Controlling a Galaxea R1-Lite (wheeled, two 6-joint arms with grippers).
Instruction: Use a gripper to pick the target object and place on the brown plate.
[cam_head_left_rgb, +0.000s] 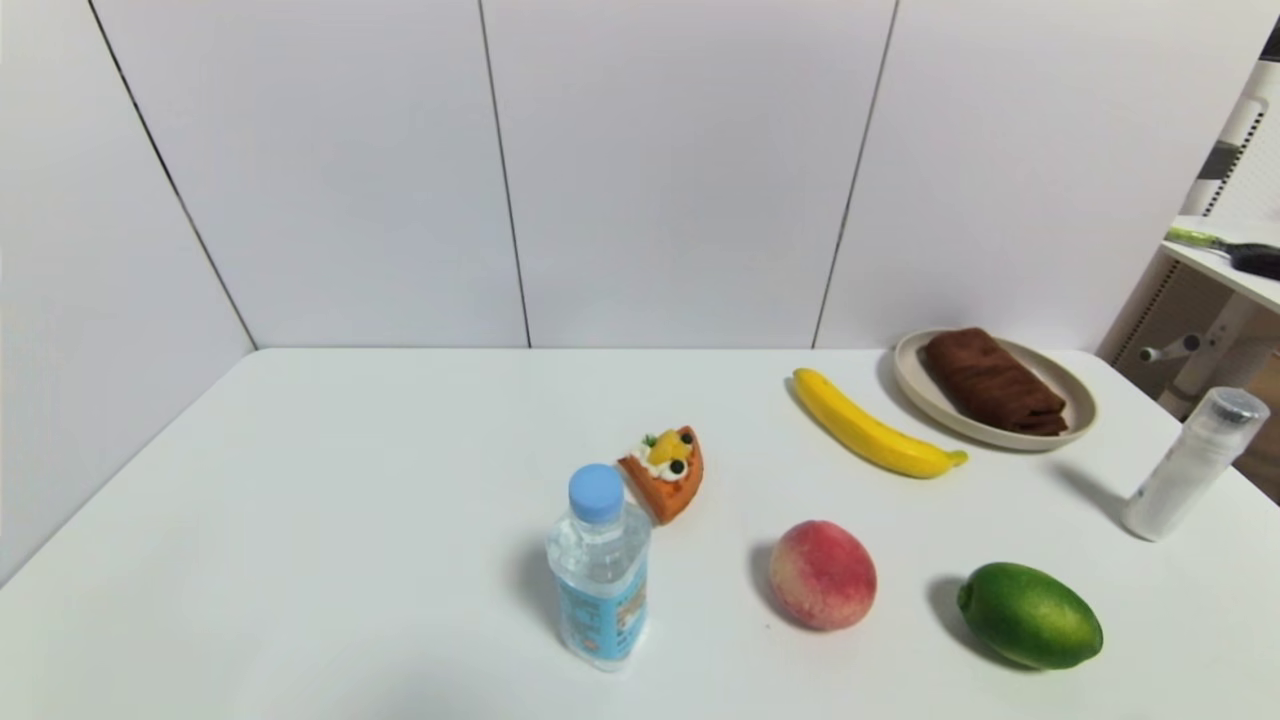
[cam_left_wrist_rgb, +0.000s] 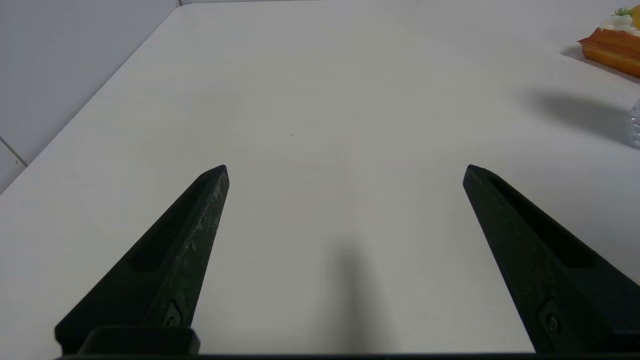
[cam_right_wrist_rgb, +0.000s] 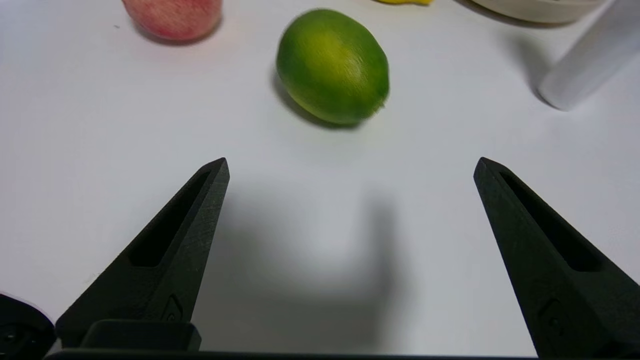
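The dark brown rolled cloth (cam_head_left_rgb: 992, 381) lies on the beige round plate (cam_head_left_rgb: 1076, 420) at the table's far right. Neither gripper shows in the head view. My left gripper (cam_left_wrist_rgb: 346, 171) is open and empty, low over bare white table at the near left. My right gripper (cam_right_wrist_rgb: 351, 165) is open and empty, low over the table at the near right, a short way before the green lime (cam_right_wrist_rgb: 332, 65). The plate's rim (cam_right_wrist_rgb: 540, 7) shows at the edge of the right wrist view; the cloth is out of that view.
A yellow banana (cam_head_left_rgb: 870, 428) lies beside the plate. A peach (cam_head_left_rgb: 822, 574), the lime (cam_head_left_rgb: 1030, 614), a water bottle (cam_head_left_rgb: 600, 566), an orange cake slice (cam_head_left_rgb: 668, 472) and a white spray bottle (cam_head_left_rgb: 1193, 462) stand on the table. White walls enclose the back and left.
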